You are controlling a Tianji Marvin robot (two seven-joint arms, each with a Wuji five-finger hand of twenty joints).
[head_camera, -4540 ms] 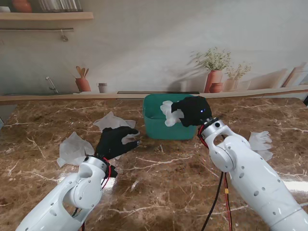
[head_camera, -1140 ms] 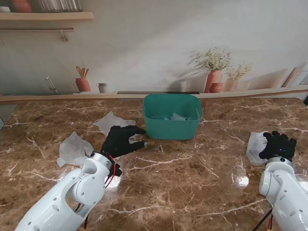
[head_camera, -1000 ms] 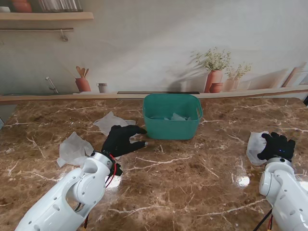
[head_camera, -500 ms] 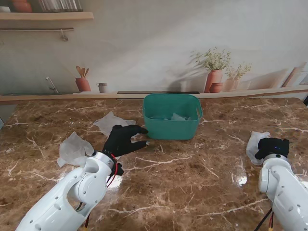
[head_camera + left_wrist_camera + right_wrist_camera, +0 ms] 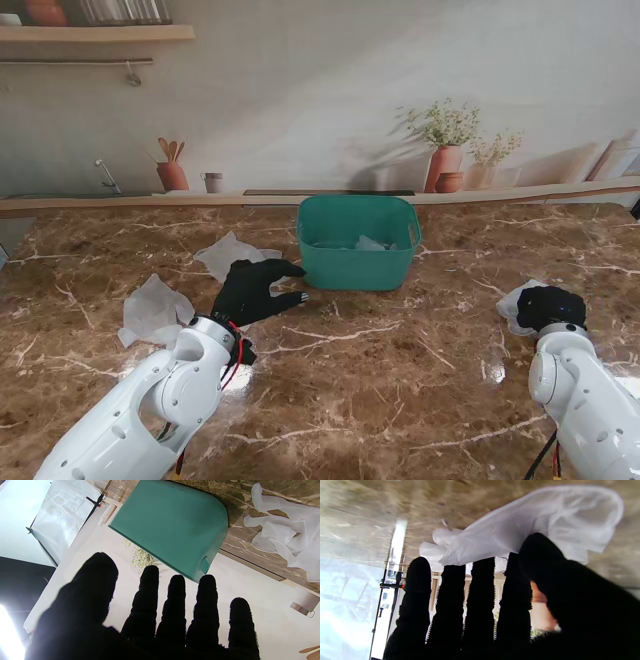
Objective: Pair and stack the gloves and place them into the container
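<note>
Near the table's right edge, my right hand [image 5: 550, 306] is shut on a white glove [image 5: 511, 303] bunched at its fingertips. The right wrist view shows the thumb of that hand [image 5: 495, 610] pressing the glove [image 5: 532, 525] against the fingers, and the glove still lies on the marble. The teal container [image 5: 358, 262] stands at the centre back with white gloves [image 5: 357, 243] inside. My left hand [image 5: 256, 290] hovers open with fingers spread, just left of the container's front. The left wrist view shows the spread hand [image 5: 150, 620], the container wall [image 5: 170, 527] and a loose glove [image 5: 287, 537].
Two more white gloves lie on the left of the marble table: one [image 5: 232, 252] beyond my left hand, another [image 5: 152, 308] nearer to me at far left. A ledge with plant pots [image 5: 445, 165] runs behind the table.
My right hand left the container, moved to the right edge, closed its fingers on the white glove there and drew it slightly left. The left hand has barely moved.
</note>
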